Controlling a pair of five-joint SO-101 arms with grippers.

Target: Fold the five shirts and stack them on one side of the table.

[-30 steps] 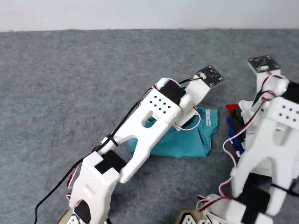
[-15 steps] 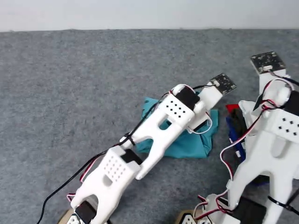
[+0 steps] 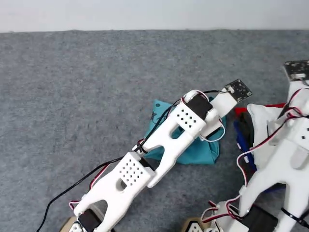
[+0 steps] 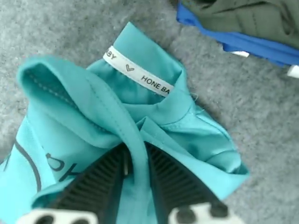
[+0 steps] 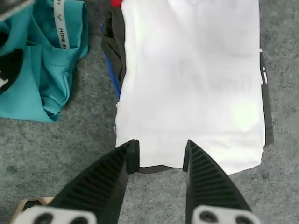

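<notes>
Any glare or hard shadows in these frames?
Right wrist view: white shirt blown out by glare, folds barely readable. Left wrist view: teal shirt evenly lit, shadow only inside its folds. High view: no glare, shadows soft.

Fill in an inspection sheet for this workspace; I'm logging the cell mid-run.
Surface: grey felt-like table cover, flat.
Job's things: teal fabric shirt bunched, not folded; beside it a white folded shirt lies on a pile of darker garments.
Clutter: nothing seen.
Grippers: left tool shut on a fold of the teal fabric shirt; right tool open at the near edge of the white folded shirt.
Cables: black cable runs along the left arm; red and white wires loop off the right arm.
Surroundings: pale wall beyond the far edge.
</notes>
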